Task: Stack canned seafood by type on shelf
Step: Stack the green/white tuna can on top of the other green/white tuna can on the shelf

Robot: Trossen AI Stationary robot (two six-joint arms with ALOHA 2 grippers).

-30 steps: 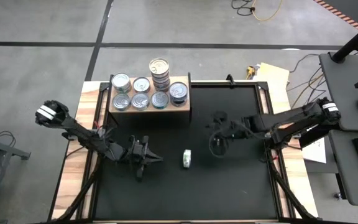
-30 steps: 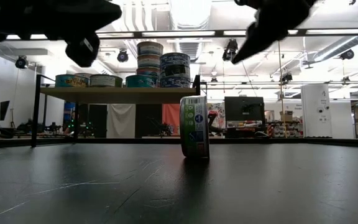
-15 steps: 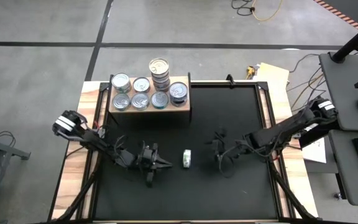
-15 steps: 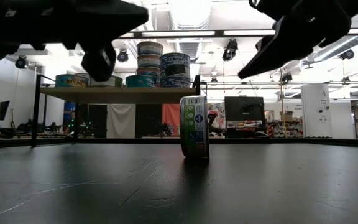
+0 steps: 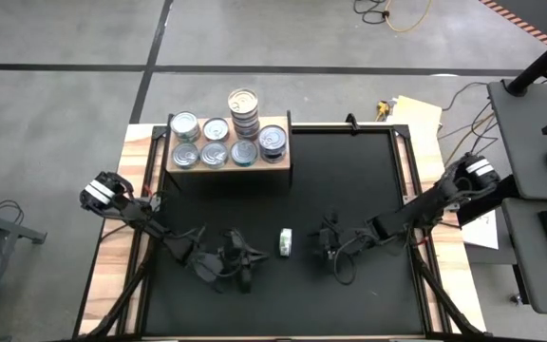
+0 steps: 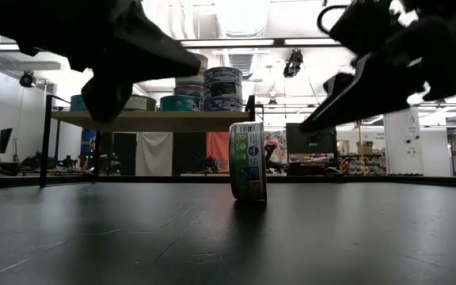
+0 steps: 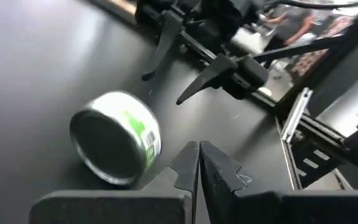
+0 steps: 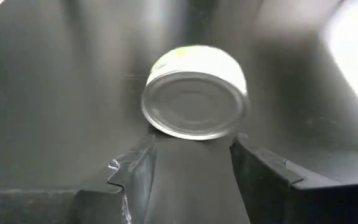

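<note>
Left arm comes in from the left edge of the high view, elbow bent low over the table (image 5: 349, 180), left gripper (image 5: 245, 258) in the lower centre-left, pointing right at the loose can (image 5: 285, 242); fingers (image 7: 191, 163) pressed together, narrow, holding nothing. Right arm reaches in from the right edge, stretched nearly flat, right gripper (image 5: 323, 239) just right of the loose can, aimed left at it. Its fingers (image 8: 135, 175) stand apart, medium gap, one either side of the can's silver end in the wrist view; cannot tell if they touch it, nothing held as seen.

Loose can stands on its rim on the black table, centre of the low view (image 6: 248, 161), between the two grippers, apart from the left one. Label green and white with blue marks; print too small to read. Silver flat end faces the right gripper (image 8: 194, 102), green-white side shows to the left wrist (image 7: 118, 135).

Shelf (image 5: 228, 167) at upper centre-left of the high view, at the table's far edge. On it: four single cans on the left in two rows of two, one more single silver can in the front row, a tall stack (image 5: 244, 112) with a gold top at the back, about four high in the low view, and a dark-topped stack (image 5: 273, 140) at the right, about three high. Blue-white labels on the shelf cans, text unreadable
</note>
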